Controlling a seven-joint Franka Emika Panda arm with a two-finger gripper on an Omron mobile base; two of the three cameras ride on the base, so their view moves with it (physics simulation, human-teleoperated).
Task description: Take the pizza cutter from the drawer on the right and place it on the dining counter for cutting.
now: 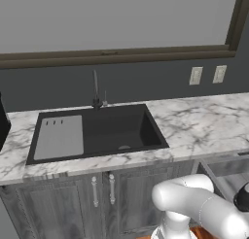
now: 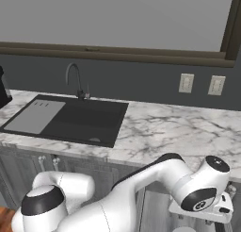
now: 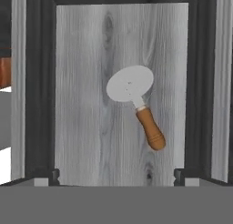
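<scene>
Claw (image 3: 116, 175) wide open above pizza cutter (image 3: 135, 104) in drawer (image 3: 82, 127)

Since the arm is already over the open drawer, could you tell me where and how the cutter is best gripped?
Grip the wooden handle of the cutter, not the flat wheel, which lies flush on the drawer floor. Come straight down from above with the open gripper, jaws turned across the tilted handle, probably near its middle.

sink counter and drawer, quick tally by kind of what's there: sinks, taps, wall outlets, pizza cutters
sink: 1
tap: 1
wall outlets: 2
pizza cutter, lying in the open drawer: 1
total: 5
</scene>
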